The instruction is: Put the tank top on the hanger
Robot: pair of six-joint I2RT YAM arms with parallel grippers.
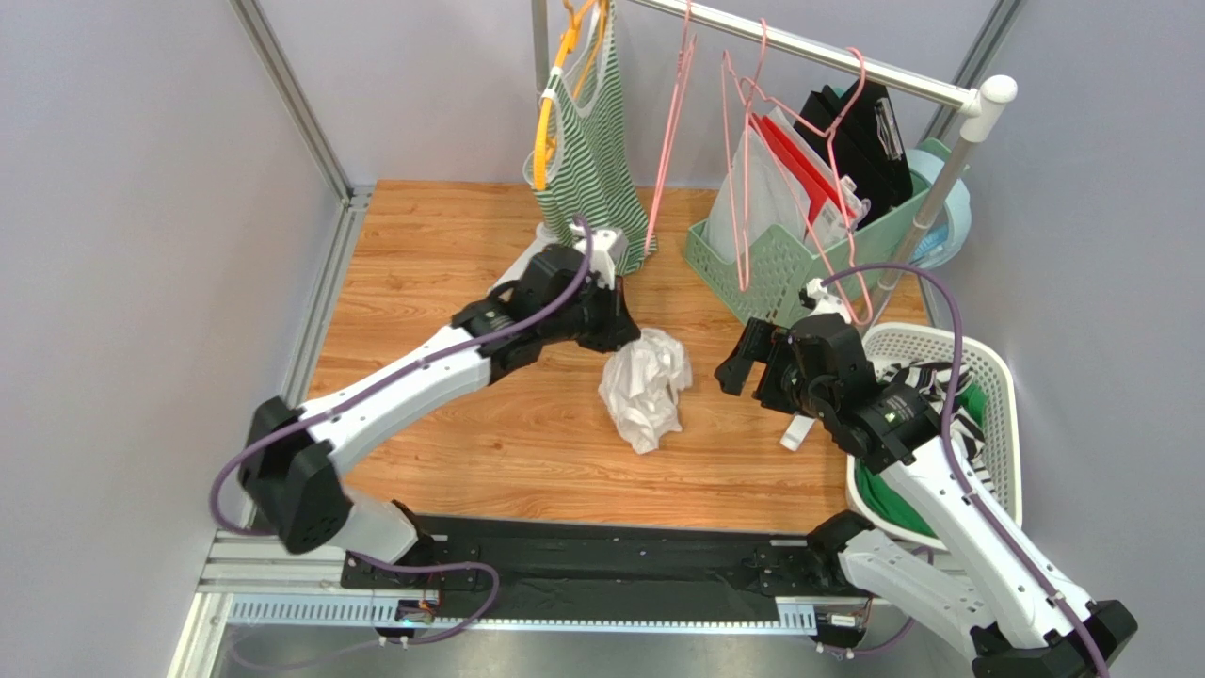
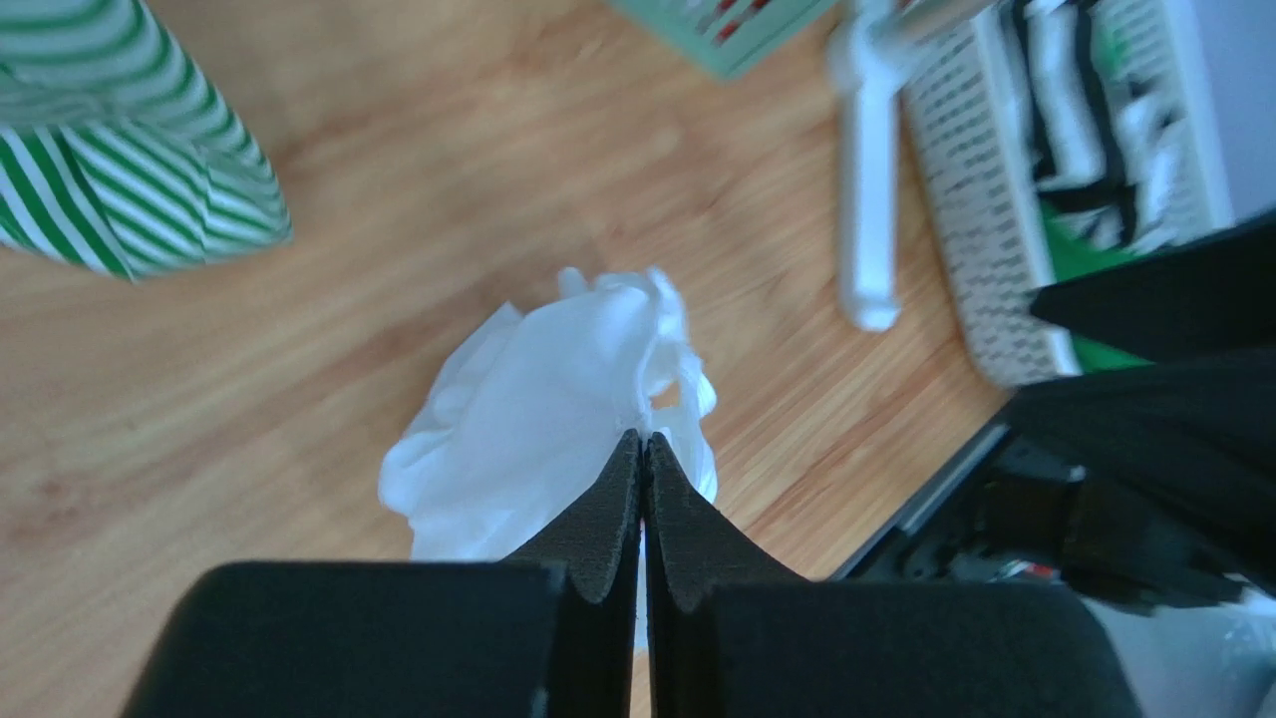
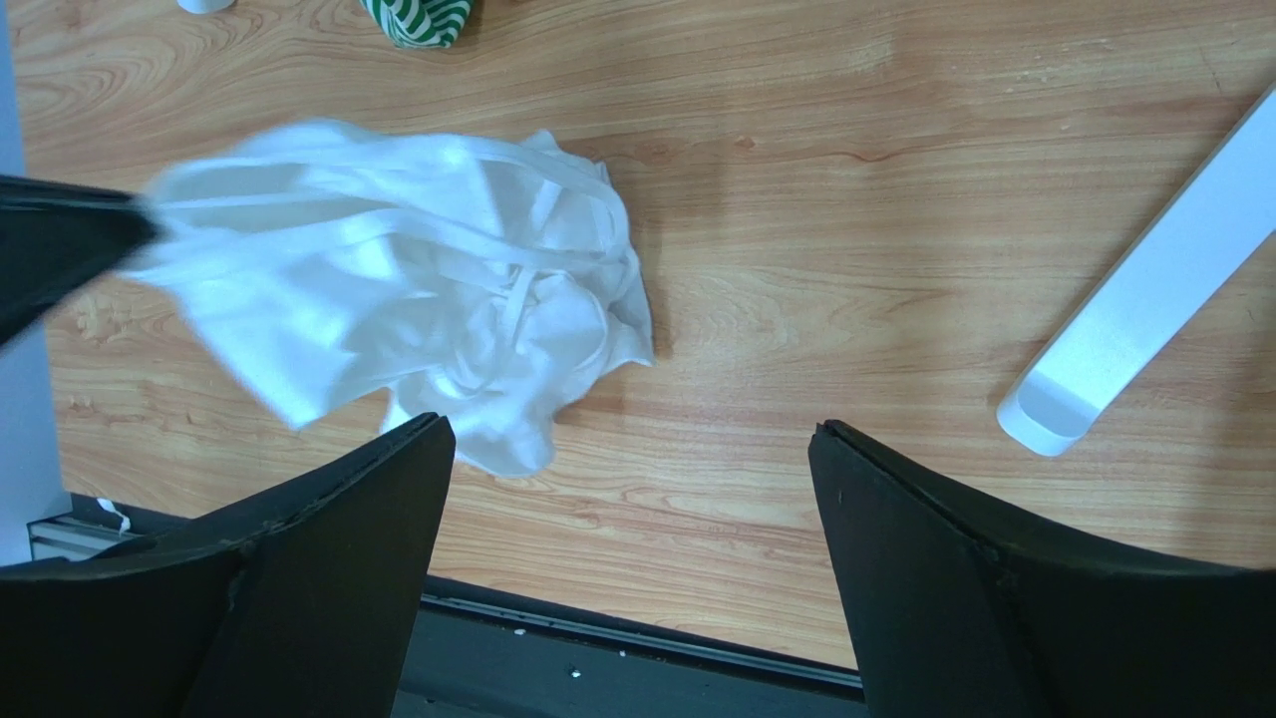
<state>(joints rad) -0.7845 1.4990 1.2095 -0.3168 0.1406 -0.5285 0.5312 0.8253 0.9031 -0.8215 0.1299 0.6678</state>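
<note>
left claw (image 2: 644,442) is pinched tight, tips buried in the upper edge of the thin white tank top (image 1: 647,384). prob. a fold of fabric is nipped in there, tho the tips hide it. the top is bunched up on the wooden table (image 1: 467,283), btwn the two arms. right claw (image 3: 629,431) gapes wide just beside it, nothing in it. thin pink wire hanger (image 1: 673,127) hangs on the metal rail (image 1: 792,50) at the back, next to a green-and-white striped top (image 1: 591,156).
</note>
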